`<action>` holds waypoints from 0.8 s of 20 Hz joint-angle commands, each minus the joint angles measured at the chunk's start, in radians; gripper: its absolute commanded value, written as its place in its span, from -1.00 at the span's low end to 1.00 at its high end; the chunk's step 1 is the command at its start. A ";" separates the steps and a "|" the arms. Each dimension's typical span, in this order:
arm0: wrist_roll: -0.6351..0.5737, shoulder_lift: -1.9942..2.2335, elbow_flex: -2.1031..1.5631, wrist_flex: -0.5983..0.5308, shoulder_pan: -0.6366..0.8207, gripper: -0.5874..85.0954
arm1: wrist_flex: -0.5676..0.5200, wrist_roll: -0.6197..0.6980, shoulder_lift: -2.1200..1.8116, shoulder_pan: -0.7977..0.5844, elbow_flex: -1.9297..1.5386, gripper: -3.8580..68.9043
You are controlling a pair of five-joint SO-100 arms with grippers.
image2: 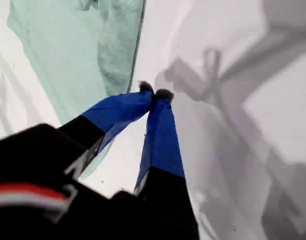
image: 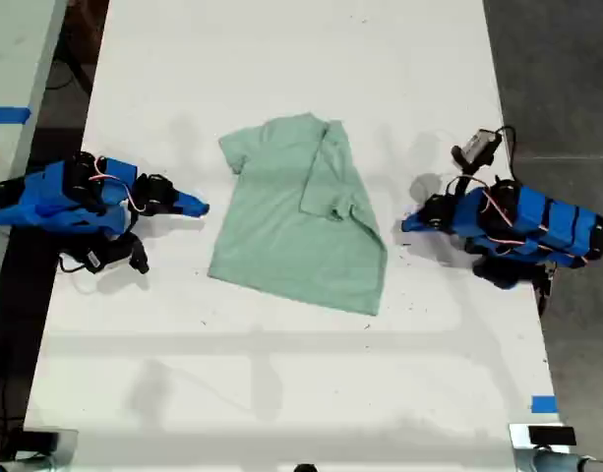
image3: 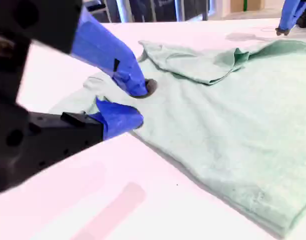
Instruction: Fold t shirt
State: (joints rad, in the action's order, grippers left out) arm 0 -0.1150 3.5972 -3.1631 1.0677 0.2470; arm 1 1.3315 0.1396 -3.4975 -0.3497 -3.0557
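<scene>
t shirt [image: 291,231] mid-surface [image: 281,59], one side folded inward | your first gripper [image2: 155,95] pinched together, empty, beside its hem | your second gripper [image3: 140,102] narrowly parted over the sleeve edge | risk: a shallow pinch slips, fold skews

text: none readable | labels, brands, numbers, signs: none legible in the exterior view or either wrist view | t shirt [image: 296,226]: plain cloth, no print | table [image: 281,393]: white top, a small blue tape mark near one corner
</scene>
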 commanded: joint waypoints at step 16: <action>-0.037 -0.442 0.273 -0.071 0.112 -0.91 | -0.005 -0.018 -0.014 0.018 -0.052 -0.84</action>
State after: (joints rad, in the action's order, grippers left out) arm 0 -0.0675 3.4913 -3.1201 0.9649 0.2761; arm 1 1.3315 0.1273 -3.4975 -0.3313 -3.0557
